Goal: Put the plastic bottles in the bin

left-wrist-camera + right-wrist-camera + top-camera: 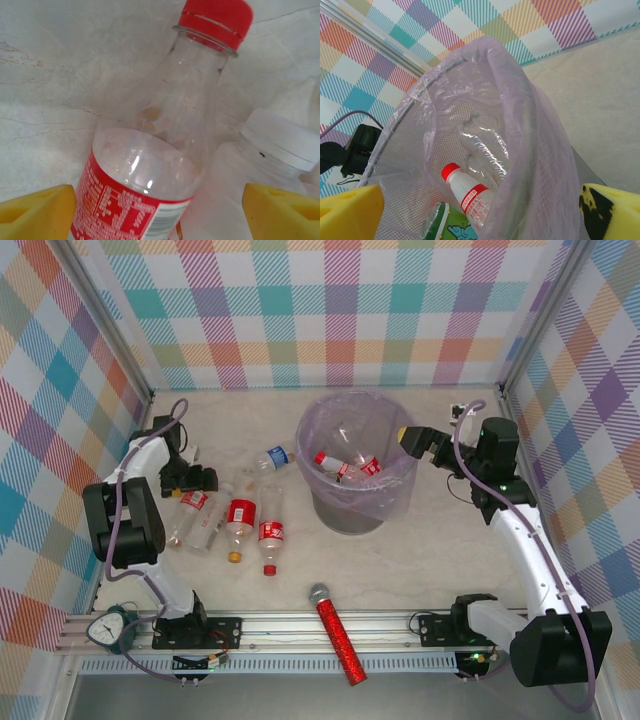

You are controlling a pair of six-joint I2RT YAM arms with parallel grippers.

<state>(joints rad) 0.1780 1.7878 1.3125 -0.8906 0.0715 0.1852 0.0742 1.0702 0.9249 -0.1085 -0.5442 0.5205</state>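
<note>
Bin holds some bottles; about five lie left of it. Left gripper gapes astride a red-capped bottle; right gripper wide, empty.

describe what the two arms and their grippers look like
Both arms have white tubular links and chunky black joint blocks: left arm, right arm. A lavender cable loops along each. The left gripper and right gripper are black with yellow finger pads; one right pad carries black smudges.
</note>
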